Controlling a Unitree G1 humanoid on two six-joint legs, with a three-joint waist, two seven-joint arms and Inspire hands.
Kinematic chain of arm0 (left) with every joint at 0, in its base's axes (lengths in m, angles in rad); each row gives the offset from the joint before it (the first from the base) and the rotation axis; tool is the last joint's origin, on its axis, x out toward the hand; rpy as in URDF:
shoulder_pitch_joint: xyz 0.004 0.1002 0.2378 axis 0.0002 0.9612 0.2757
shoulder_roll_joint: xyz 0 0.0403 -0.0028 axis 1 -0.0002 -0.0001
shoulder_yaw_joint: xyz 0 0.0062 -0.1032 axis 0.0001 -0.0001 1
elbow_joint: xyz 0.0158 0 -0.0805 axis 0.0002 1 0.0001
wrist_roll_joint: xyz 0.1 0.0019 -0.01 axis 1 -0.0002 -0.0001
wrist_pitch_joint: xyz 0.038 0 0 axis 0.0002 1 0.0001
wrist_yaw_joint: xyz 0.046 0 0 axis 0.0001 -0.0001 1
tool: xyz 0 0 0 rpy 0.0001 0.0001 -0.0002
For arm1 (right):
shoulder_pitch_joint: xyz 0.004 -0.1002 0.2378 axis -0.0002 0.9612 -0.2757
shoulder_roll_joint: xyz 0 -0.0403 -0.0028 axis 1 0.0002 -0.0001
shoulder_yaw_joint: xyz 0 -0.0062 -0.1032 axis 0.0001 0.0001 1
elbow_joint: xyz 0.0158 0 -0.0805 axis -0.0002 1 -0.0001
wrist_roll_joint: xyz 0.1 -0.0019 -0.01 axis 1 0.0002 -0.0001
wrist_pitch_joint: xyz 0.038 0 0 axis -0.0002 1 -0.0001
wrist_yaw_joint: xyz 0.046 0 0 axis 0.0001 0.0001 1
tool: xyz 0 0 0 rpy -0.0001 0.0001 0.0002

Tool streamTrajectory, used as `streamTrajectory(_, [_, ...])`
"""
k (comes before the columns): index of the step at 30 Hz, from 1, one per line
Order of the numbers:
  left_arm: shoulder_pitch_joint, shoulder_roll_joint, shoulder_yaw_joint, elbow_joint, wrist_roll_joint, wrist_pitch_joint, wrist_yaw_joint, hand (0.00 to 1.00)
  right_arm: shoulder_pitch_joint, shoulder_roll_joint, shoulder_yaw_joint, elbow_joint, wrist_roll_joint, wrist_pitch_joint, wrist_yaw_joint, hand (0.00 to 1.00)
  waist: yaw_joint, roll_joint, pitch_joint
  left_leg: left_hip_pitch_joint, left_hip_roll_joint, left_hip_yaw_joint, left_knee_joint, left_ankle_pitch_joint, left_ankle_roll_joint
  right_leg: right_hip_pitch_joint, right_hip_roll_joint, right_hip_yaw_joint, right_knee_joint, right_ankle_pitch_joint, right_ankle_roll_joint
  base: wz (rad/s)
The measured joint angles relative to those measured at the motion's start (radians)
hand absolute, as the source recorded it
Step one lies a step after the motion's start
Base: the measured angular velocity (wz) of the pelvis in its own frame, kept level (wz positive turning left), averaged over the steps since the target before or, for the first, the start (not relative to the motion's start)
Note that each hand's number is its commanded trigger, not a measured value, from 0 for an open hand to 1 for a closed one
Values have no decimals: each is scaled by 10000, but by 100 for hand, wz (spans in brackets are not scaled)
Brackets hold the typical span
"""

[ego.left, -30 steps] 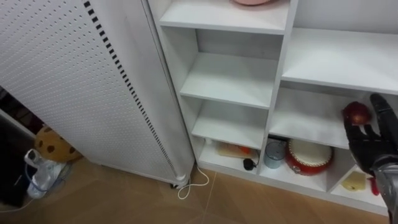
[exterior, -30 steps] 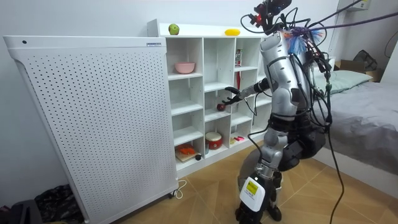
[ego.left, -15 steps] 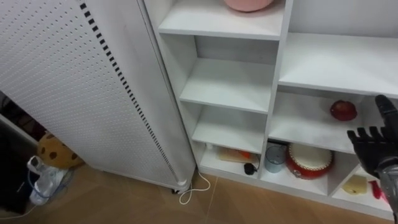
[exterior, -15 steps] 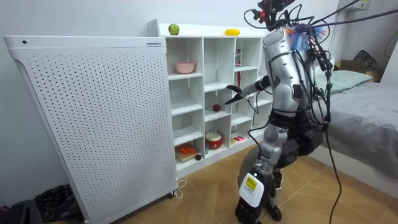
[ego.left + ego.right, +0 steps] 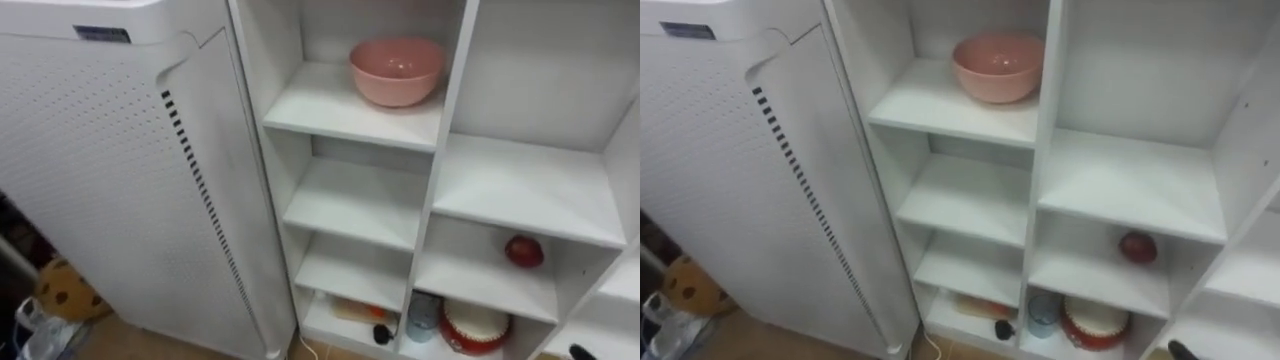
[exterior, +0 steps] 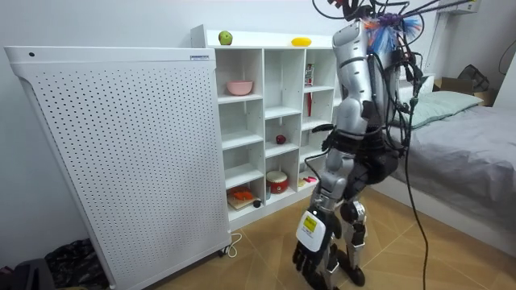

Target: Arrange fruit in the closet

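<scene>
Right hand point(image 5: 580, 352), a dark tip low by the closet point(image 5: 447, 100), and it's released. The red apple point(image 5: 523, 250) sits on a middle shelf, with a pink bowl point(image 5: 396, 70) higher up to the left.

Bare shelves point(image 5: 358, 203) under pink bowl point(image 5: 397, 71), beside red fruit point(image 5: 524, 250).

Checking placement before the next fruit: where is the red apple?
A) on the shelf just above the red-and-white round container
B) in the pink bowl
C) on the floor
A: the red apple lies on the shelf directly above the red-and-white round container, well apart from the pink bowl.
</scene>
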Motion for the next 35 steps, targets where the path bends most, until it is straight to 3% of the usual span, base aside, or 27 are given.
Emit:
streamTrajectory(5, [11,-15,36,197,73,-58,201,0,1362,754,652,-26,-1811,4,177,0,-458,-286,-236,1380,80,-123,-856,48,-64,1584,378,-91,-1272,206,136,3])
streamTrajectory(7, [68,-60,111,198,399,-190,252,0,1969,1002,745,-280,-2859,12,218,0,-535,-354,-290,1915,92,-122,-1212,41,-79,2109,516,-73,-1612,314,177,-2])
streamTrajectory(13, [349,-696,1049,375,1353,-229,646,0,3492,1925,760,-737,-5112,8,305,0,-896,-511,-382,3578,127,38,-2235,-13,-158,3686,747,218,-2630,389,291,-11])
streamTrajectory(17, [239,-842,1274,218,1442,-213,651,0,4205,2340,856,-700,-5455,10,639,0,-1214,-582,-382,4211,160,101,-2433,-52,-221,4319,899,496,-2978,411,320,-3])
streamTrajectory(21, [109,-1013,1925,83,1644,-245,716,0,4650,2388,847,-398,-6225,43,742,0,-1436,-576,-362,4613,169,214,-2627,-59,-229,4595,935,725,-3039,426,333,-16])
streamTrajectory(25, [152,-1053,1998,76,1921,-236,897,0,5139,2564,733,-224,-7274,190,599,0,-1562,-573,-367,4958,195,274,-2772,-146,-225,4859,994,872,-3130,458,343,-14])
streamTrajectory(29, [332,-1173,2085,224,2525,65,887,0,5137,2712,359,-2,-8199,346,358,0,-1660,-567,-371,5239,236,491,-2777,-159,-220,4981,1068,1285,-3122,499,334,-24])
streamTrajectory(35, [300,-1185,2192,347,2546,770,555,0,4846,2714,337,199,-8771,722,-16,0,-1682,-526,-365,5329,320,486,-2694,-279,-236,5116,1183,1416,-3307,643,295,-4])
